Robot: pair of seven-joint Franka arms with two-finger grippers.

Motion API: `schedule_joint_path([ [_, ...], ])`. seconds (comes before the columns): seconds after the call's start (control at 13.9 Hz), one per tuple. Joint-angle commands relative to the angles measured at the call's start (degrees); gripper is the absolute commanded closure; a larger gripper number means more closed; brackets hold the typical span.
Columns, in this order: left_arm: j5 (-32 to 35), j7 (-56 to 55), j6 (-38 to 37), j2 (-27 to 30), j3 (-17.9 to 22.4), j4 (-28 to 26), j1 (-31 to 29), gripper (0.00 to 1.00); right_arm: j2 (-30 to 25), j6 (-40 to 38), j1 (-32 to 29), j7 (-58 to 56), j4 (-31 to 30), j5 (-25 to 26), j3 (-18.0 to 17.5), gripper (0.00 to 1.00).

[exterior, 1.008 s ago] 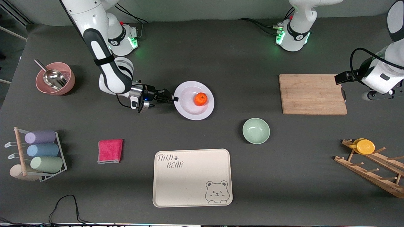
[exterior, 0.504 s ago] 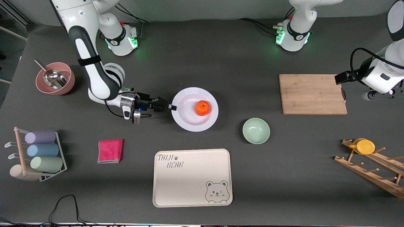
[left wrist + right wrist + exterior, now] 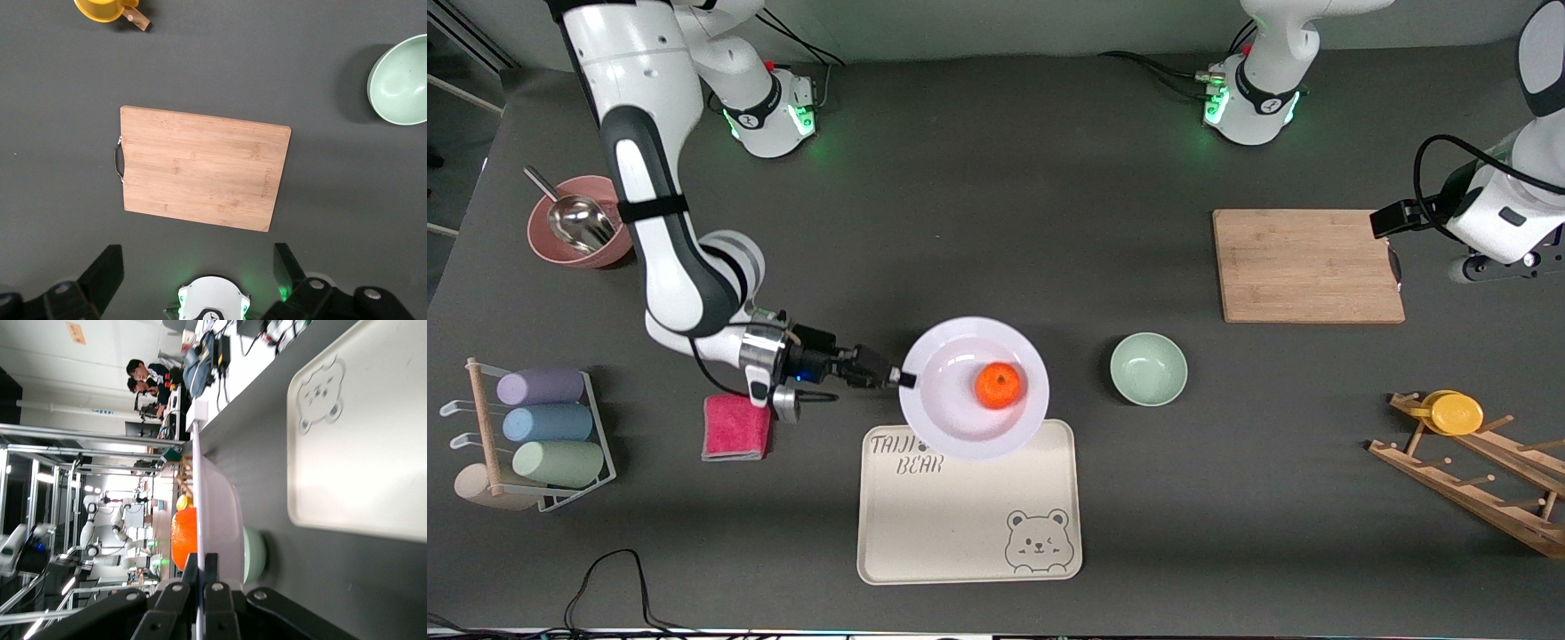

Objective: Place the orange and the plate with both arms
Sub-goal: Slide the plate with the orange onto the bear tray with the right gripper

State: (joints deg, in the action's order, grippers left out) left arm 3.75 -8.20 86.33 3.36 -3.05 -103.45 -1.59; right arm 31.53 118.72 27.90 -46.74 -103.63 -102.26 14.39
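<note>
Right pincer (image 3: 898,379) clenched on the rim of the round glossy white plate (image 3: 951,418), carried above the counter (image 3: 1049,160) and overlapping the edge of the cream rectangular bear tray (image 3: 969,524) that lies nearest the front camera. Small round bright-orange fruit, the orange (image 3: 998,386), seated in the plate's well. In the right wrist view: plate (image 3: 217,513) seen edge-on between the shut fingers (image 3: 212,587), orange (image 3: 185,537) on it, tray (image 3: 360,447) below.

Left pincer (image 3: 197,270) spread wide and empty, hanging over the counter near the rectangular bamboo cutting board (image 3: 203,170); left arm waiting.

Handling, judged: plate stiff, smooth and probably slippery under a thin rim pinch, breakable if dropped; load off-centre from the grip, so liable to sag or twist. Orange light, firm, free to roll on any tilt; best kept level. Sensible hold: the wide rim, as now, fingers above and below; for the orange alone, across its middle.

Compared with one second earlier: plate and orange shifted from mid-counter toward the front camera, now reaching the tray edge; right arm swung and extended with them, grip unchanged. Left arm, pale green bowl (image 3: 1148,369), pink folded cloth (image 3: 737,427) and cutting board (image 3: 1307,265) unmoved.
</note>
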Motion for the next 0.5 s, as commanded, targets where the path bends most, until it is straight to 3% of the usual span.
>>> schedule_joint_path([
  [0.0,0.29,-0.59,-0.46,0.33,0.15,0.44,0.27,0.0,10.36,-1.65,-1.0,5.07,14.11,0.13,0.11,1.0],
  [0.14,0.29,-0.59,-0.37,0.25,0.15,0.44,0.27,0.0,15.99,-1.39,-2.49,6.57,21.59,0.47,0.11,1.0],
  [0.43,0.29,-0.59,-0.28,0.07,0.15,0.35,0.27,0.0,21.98,-1.21,-4.6,6.75,28.03,0.83,0.11,1.0],
])
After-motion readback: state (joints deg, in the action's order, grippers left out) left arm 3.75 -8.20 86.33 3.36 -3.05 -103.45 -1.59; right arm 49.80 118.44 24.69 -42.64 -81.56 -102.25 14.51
